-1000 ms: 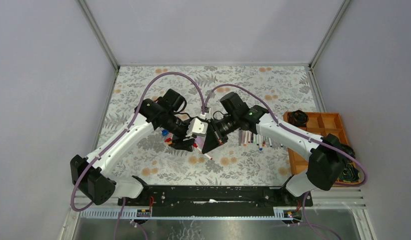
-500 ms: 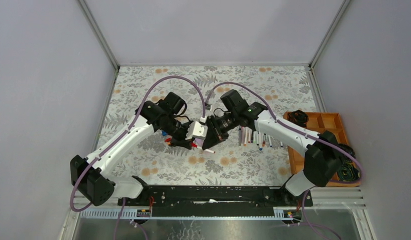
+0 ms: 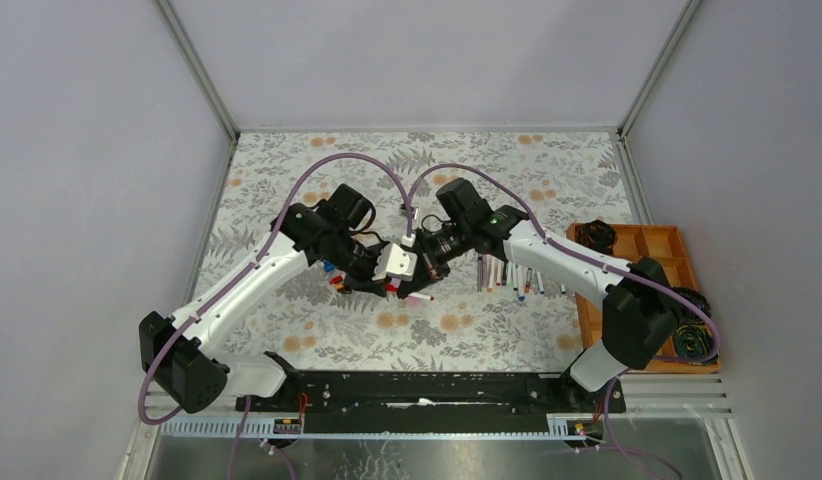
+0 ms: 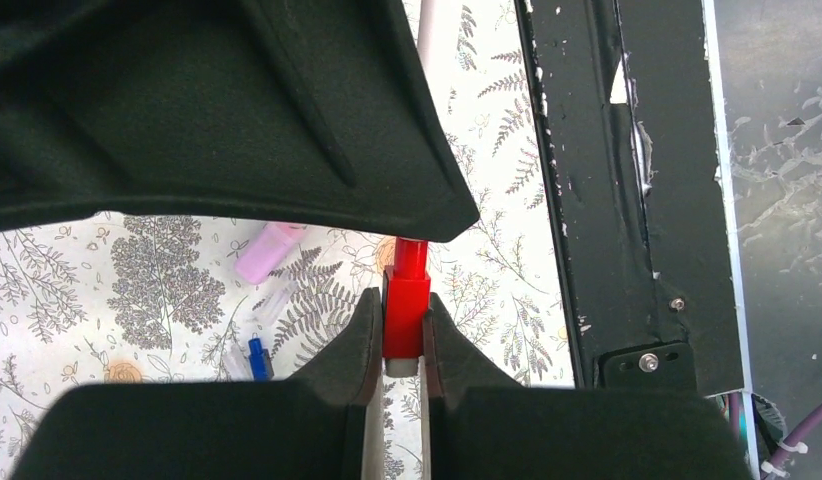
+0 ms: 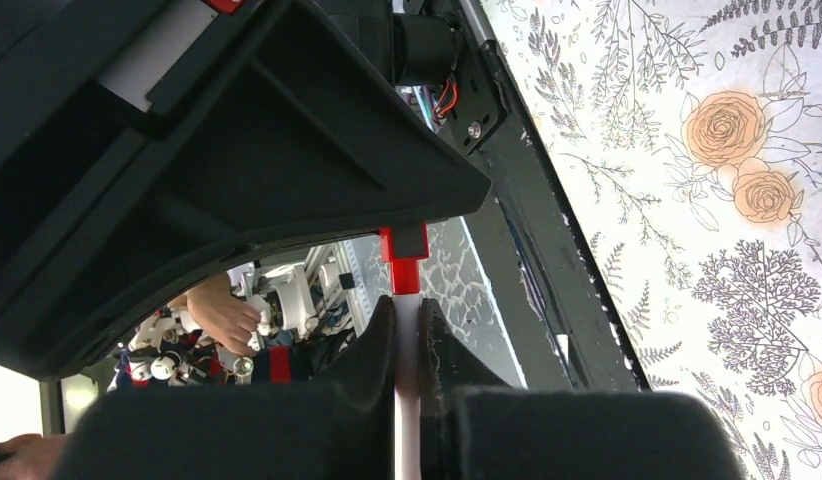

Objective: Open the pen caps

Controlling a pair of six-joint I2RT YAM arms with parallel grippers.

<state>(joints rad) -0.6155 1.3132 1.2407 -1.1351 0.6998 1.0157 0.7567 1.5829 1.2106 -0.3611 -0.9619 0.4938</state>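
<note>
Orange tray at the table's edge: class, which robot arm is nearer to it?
Right. The right arm has its elbow beside the orange tray; the left arm lies across the table, far from it.

A moment ago the left gripper [image 4: 397,322] had its two fingers wide apart. Now they have squeezed together on the red cap [image 4: 406,305]. The right gripper [image 5: 407,322] has hardly moved. Before, there was a small gap between the two grippers, and now they meet nose to nose. The pen [image 3: 420,296] has turned too. Its loose end used to point down toward the bottom of the top view. Now the pen lies flatter, and that end sits higher up and points to the right. The right arm [image 3: 567,262] has swung a little to the left, and its elbow has come in with it.
</note>
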